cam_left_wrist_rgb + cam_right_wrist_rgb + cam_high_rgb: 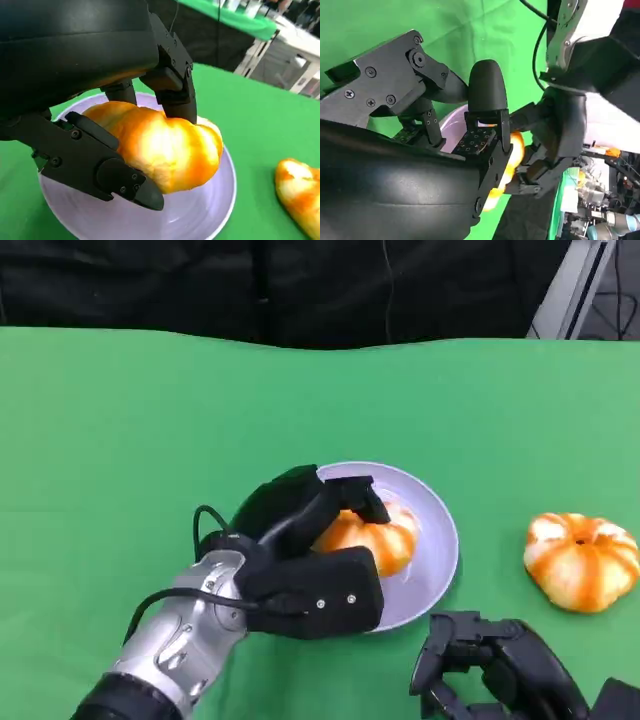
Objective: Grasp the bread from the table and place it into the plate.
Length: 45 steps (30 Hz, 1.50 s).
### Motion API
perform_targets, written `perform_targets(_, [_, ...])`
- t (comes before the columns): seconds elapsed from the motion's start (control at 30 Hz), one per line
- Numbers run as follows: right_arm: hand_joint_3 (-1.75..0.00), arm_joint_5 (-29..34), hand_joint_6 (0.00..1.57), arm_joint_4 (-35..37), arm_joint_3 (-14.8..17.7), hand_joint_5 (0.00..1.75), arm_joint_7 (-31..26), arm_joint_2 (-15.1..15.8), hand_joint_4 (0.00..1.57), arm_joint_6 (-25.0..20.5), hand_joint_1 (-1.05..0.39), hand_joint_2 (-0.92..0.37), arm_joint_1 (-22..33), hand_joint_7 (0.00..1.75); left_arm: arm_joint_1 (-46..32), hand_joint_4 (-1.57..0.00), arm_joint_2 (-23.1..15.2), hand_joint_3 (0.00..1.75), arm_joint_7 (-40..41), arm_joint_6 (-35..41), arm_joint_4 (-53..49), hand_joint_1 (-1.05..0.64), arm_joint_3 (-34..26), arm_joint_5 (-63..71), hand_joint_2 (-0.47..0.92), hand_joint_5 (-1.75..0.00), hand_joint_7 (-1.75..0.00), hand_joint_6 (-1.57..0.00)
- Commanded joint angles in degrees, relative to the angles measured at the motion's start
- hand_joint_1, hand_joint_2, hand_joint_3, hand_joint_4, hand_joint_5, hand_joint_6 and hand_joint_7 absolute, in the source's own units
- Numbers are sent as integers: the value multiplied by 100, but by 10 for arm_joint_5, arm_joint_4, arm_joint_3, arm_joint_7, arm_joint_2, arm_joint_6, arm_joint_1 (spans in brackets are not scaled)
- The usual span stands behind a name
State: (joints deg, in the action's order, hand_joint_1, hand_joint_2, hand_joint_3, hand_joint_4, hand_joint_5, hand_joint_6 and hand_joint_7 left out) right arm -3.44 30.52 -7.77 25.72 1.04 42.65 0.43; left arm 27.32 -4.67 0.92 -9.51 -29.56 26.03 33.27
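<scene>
the green table (110, 440) is a flat matte cloth surface, smooth and evenly coloured, running back to a dark black backdrop at the far edge. the left arm (170, 645) is brushed silver metal with a looped black cable, cut off at the near-left corner of the head view. its left hand (310, 555) is hard black plastic with visible screws, a rounded shell and blocky fingers (172, 85); it grasps the bread (165, 145), fingers over the top and the thumb along the near side. the plate (435, 540) is round, shallow and pale lavender with a slight gloss, near the middle of the table; its left and near parts are hidden by the hand. the bread sits within the plate's outline, a glossy lobed bun, golden orange fading to pale yellow, and the wrist view shows it just above or on the plate's floor; whether it touches i cannot tell. a second bun (582, 560), ridged like a small pumpkin with orange and whitish stripes, lies on the cloth well to the right of the plate. the right hand (490, 670) is black and angular, at the near right edge, partly cut off; its fingers are curled in with nothing in them, clenched. the right wrist view is crowded by that hand's own dark shell, with the bread showing as a small orange patch behind it.
</scene>
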Motion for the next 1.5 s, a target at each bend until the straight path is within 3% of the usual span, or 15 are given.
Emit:
perform_targets(0.03, [-107, -4, 88, 3, 1, 147, -1, 3, 89, 9, -15, -56, 2, 120, 13, -43, -3, 0, -3, -9, -17, -15, -1, -5, 80, -139, -86, -73])
perform_targets(0.23, [-108, -3, 87, 10, 1, 150, -1, 3, 87, 17, -15, -55, -1, 122, 21, -41, -1, 0, -2, -15, -39, -16, -1, -4, 80, -141, -84, -73])
perform_targets(0.33, [-108, -2, 87, 11, 1, 150, -2, 2, 87, 18, -15, -55, -1, 123, 23, -43, 0, 0, -6, -17, -48, -16, -2, -8, 82, -132, -63, -82])
perform_targets(0.37, [-108, -1, 86, 12, 1, 150, -3, 2, 87, 20, -16, -55, -1, 123, 25, -50, 1, 0, -7, -21, -53, -19, -2, -11, 83, -101, -38, -87])
perform_targets(0.43, [-108, 0, 86, 13, 1, 151, -4, 3, 87, 24, -16, -55, -2, 123, 27, -62, 2, 0, -9, -26, -60, -21, -2, -14, 85, -66, -11, -95])
perform_targets(0.6, [-108, 0, 86, 15, 1, 151, -4, 2, 87, 26, -16, -55, -2, 124, 32, -67, 0, 0, -17, -34, -71, -21, -2, -18, 85, -54, -2, -98])
perform_targets(0.63, [-107, -1, 86, 15, 1, 151, -4, 2, 86, 25, -16, -56, -2, 124, 35, -66, -2, 5, -23, -38, -76, -32, -1, -21, 89, -32, -1, -84])
perform_targets(0.67, [-107, -1, 86, 15, 1, 151, -4, 2, 86, 25, -16, -56, -2, 124, 37, -67, -3, 7, -28, -41, -80, -37, -1, -23, 91, -22, -1, -79])
perform_targets(0.77, [-107, 1, 86, 8, 0, 150, -5, 4, 86, 17, -16, -56, 1, 124, 43, -62, -10, 26, -40, -50, -91, -57, -3, -27, 92, -6, 0, -63])
perform_targets(1.07, [-107, -4, 87, 11, 1, 151, -1, 3, 86, 18, -17, -55, -1, 123, 40, -38, -1, 65, -79, -51, -91, -81, -27, -77, 92, 0, 0, -36])
perform_targets(1.27, [-107, 3, 86, 8, 0, 153, -8, 4, 86, 18, -17, -55, 0, 124, 37, -27, -4, 76, -89, -60, -89, -88, -34, -98, 92, 0, 0, -27])
perform_targets(1.5, [-109, -3, 86, 7, -1, 154, -4, 4, 85, 18, -16, -54, 1, 125, 23, -24, 2, 85, -86, -87, -78, -96, -57, -129, 92, 0, -1, -23])
